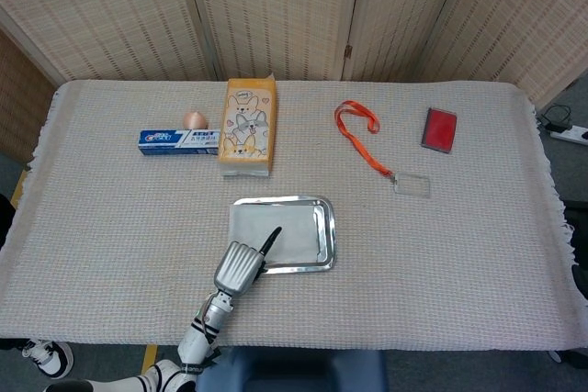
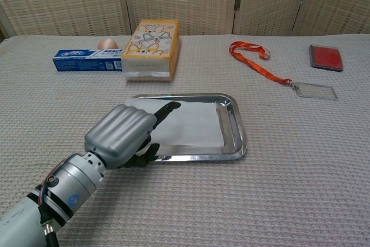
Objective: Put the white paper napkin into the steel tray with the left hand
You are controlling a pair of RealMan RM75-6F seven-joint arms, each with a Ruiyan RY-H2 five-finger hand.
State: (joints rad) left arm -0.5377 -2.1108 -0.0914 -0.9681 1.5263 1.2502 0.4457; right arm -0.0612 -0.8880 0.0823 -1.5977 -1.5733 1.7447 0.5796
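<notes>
Napkin [image 2: 191,125], white paper: lies flat inside steel tray [image 2: 236,131], filling most of its floor. Left hand [image 2: 122,135]: at the tray's near left corner, holding nothing, one dark finger stretched out over the napkin, the others curled. Beyond the tray: yellow carton [image 1: 248,126], toothpaste box [image 1: 178,141], egg [image 1: 193,119]. Right of the tray, well apart: orange lanyard [image 1: 357,138] with clear badge holder [image 1: 412,184], red case [image 1: 439,129].
</notes>
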